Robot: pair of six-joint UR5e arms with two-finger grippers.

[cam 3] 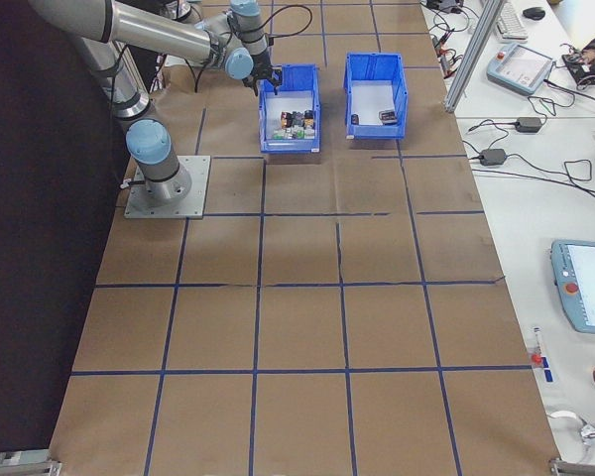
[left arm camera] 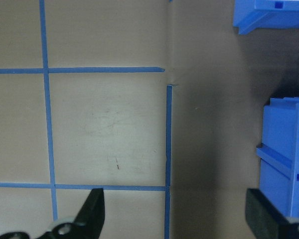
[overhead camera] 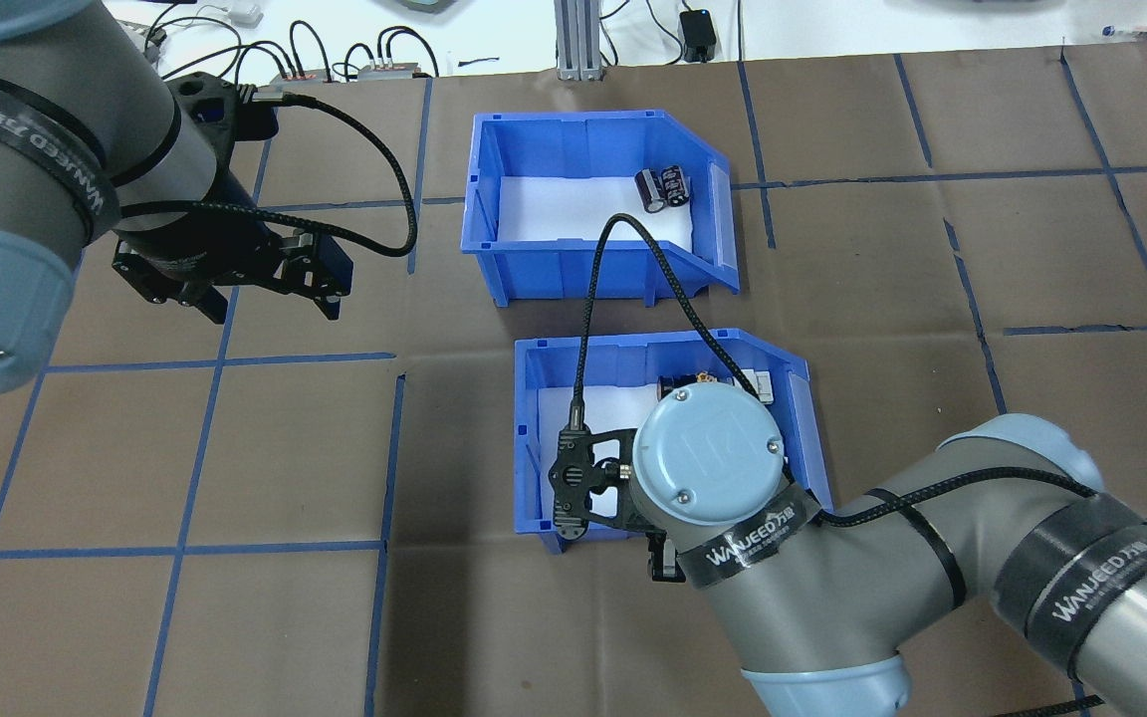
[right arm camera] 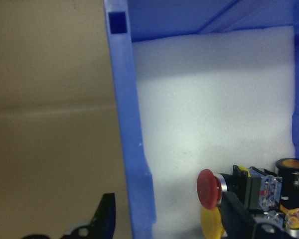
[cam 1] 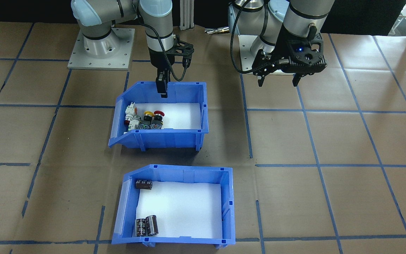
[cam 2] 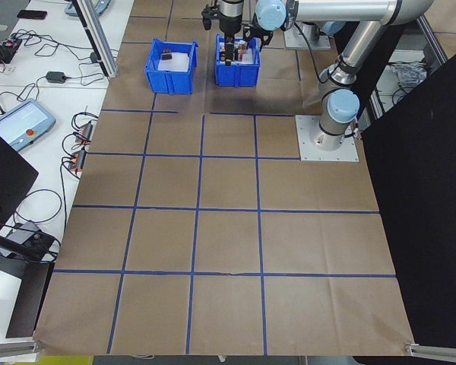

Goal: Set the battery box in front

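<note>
2 blue plastic bins sit on the brown counter [cam 1: 330, 197]. The battery box [cam 1: 174, 206], foam-lined with 3 dark cylinders [cam 1: 147, 225], lies farther from the robot's base. The switch bin [cam 1: 164, 116] sits nearer. The right gripper [cam 1: 161, 92] straddles that bin's rear wall, fingers apart, seemingly not yet clamped. The left gripper [cam 1: 278, 80] hovers open over bare counter.

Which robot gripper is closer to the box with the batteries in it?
Right. The right gripper straddles the switch bin's back wall, next to the battery box. The left gripper hovers farther away over bare table.
</note>
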